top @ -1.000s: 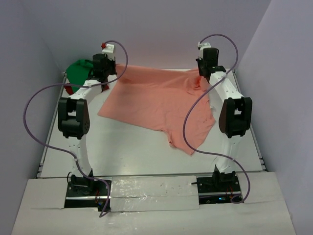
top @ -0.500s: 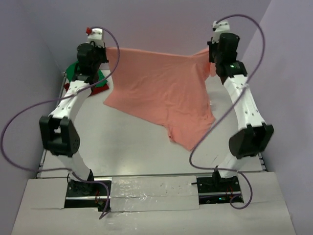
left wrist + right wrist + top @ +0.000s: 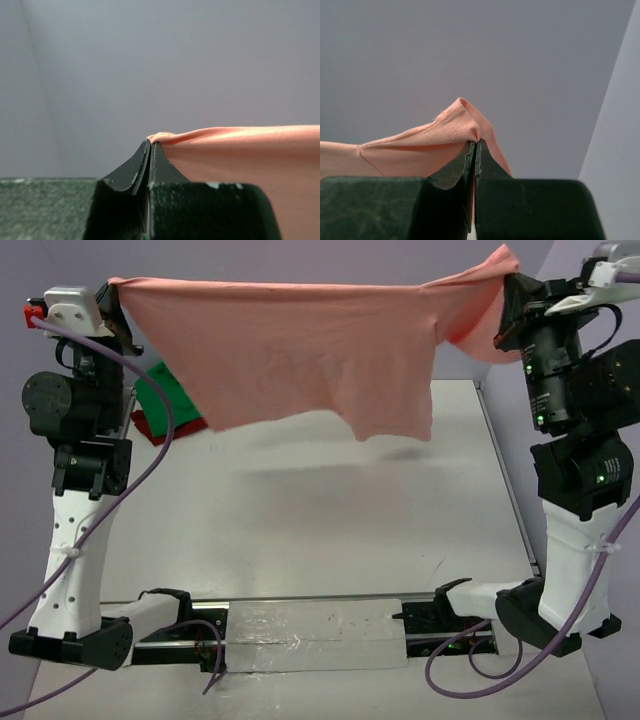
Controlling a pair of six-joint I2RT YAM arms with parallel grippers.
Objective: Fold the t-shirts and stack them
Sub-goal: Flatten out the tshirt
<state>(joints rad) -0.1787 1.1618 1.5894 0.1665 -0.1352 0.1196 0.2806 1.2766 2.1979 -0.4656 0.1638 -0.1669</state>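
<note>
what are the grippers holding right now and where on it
The salmon-pink t-shirt, hanging in the air: left gripper and right gripper each pinch one upper corner.

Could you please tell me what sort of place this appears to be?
Probably a lab robot test cell: a white table boxed in by plain lilac walls, and a salmon-pink t-shirt held stretched between the left gripper and the right gripper.

Robot lab cell, plain lilac walls [image 3: 300, 260], white table [image 3: 330, 540], two bolted arms [image 3: 75, 540], purple cables [image 3: 168, 425]
</note>
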